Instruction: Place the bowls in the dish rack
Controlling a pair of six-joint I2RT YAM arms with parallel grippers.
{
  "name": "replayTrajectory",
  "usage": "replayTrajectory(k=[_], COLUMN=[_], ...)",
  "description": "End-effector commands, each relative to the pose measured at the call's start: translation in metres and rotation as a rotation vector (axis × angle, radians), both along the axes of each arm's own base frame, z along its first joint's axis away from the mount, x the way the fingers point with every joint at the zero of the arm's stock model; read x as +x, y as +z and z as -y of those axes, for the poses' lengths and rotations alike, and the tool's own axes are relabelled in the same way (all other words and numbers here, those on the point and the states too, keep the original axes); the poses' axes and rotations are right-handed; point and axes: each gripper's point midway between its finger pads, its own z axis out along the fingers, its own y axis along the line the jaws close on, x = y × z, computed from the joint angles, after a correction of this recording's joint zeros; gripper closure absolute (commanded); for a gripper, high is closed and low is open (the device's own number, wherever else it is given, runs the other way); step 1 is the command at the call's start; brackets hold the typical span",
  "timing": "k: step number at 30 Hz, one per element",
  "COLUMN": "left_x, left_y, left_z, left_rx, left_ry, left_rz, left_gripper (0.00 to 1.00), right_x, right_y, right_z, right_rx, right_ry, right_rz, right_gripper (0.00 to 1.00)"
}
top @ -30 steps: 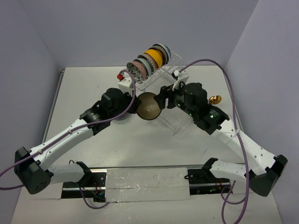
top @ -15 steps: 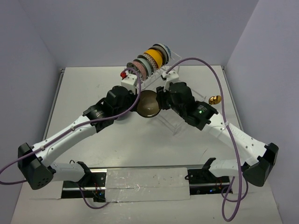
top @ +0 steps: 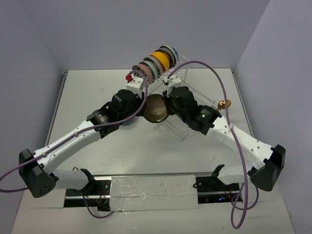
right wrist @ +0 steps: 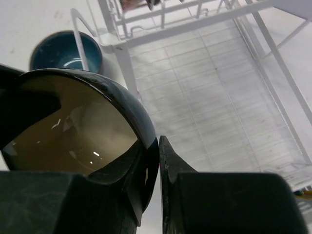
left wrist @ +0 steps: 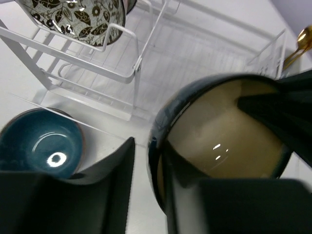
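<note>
The brown bowl (top: 156, 110) is stiff, slick, chippable ceramic, best held by the rim. The right gripper (right wrist: 159, 157) pinches its right rim; the left gripper (left wrist: 148, 162) straddles the left rim, spread.

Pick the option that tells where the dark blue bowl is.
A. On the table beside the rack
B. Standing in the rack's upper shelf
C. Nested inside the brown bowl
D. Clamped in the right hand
A: the left wrist view shows the dark blue bowl upright on the table beside the dish rack, while the right hand pinches the brown bowl.
</note>
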Motion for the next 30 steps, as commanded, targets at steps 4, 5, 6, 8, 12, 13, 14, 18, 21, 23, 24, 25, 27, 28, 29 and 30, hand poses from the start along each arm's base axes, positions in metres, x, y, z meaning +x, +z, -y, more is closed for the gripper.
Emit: replayTrajectory(k=[4, 5, 6, 8, 12, 13, 14, 18, 21, 23, 24, 25, 27, 28, 29, 30], left_x=[0.005, 0.005, 0.009, 0.011, 0.024, 0.023, 0.027, 0.023, 0.019, 0.016, 0.016, 0.015, 0.013, 0.012, 0.012, 0.012], left_y=[0.043, 0.043, 0.039, 0.040, 0.031, 0.027, 0.026, 0.015, 0.006, -0.003, -0.007, -0.014, -0.024, -0.034, -0.036, -0.041], left_z=[-0.001, -0.003, -0.011, -0.020, -0.061, -0.069, -0.088, -0.122, -0.148, -0.168, -0.174, -0.183, -0.188, -0.189, -0.188, -0.188], left_rx=[-0.158, -0.169, -0.175, -0.222, -0.300, -0.311, -0.321, -0.293, -0.266, -0.247, -0.243, -0.245, -0.258, -0.268, -0.288, -0.296], left_ry=[0.055, 0.056, 0.076, 0.099, 0.178, 0.198, 0.240, 0.300, 0.354, 0.408, 0.425, 0.450, 0.466, 0.465, 0.467, 0.464], left_rz=[0.059, 0.051, 0.036, 0.006, -0.079, -0.107, -0.113, -0.155, -0.146, -0.136, -0.139, -0.143, -0.160, -0.185, -0.194, -0.207], left_gripper=[0.30, 0.25, 0.21, 0.14, 0.10, 0.09, 0.09, 0.09, 0.08, 0.07, 0.07, 0.07, 0.07, 0.07, 0.07, 0.07], right_x=[0.019, 0.021, 0.023, 0.027, 0.037, 0.038, 0.039, 0.047, 0.052, 0.054, 0.054, 0.053, 0.055, 0.055, 0.055, 0.055], right_y=[0.020, 0.018, 0.017, 0.014, 0.020, 0.015, 0.015, 0.009, -0.001, -0.011, -0.016, -0.018, -0.024, -0.025, -0.031, -0.031], right_z=[0.028, 0.039, 0.045, 0.058, 0.091, 0.096, 0.100, 0.107, 0.106, 0.101, 0.101, 0.100, 0.095, 0.094, 0.092, 0.090], right_rx=[-0.063, -0.095, -0.117, -0.176, -0.298, -0.348, -0.371, -0.469, -0.527, -0.552, -0.595, -0.613, -0.655, -0.670, -0.693, -0.709], right_ry=[-0.155, -0.208, -0.237, -0.299, -0.494, -0.509, -0.531, -0.624, -0.642, -0.652, -0.640, -0.649, -0.639, -0.644, -0.641, -0.635], right_rz=[0.114, 0.128, 0.137, 0.159, 0.250, 0.260, 0.273, 0.316, 0.327, 0.341, 0.339, 0.343, 0.351, 0.353, 0.353, 0.366], right_gripper=[1.00, 1.00, 1.00, 1.00, 1.00, 1.00, 1.00, 1.00, 1.00, 1.00, 1.00, 1.00, 1.00, 1.00, 1.00, 1.00])
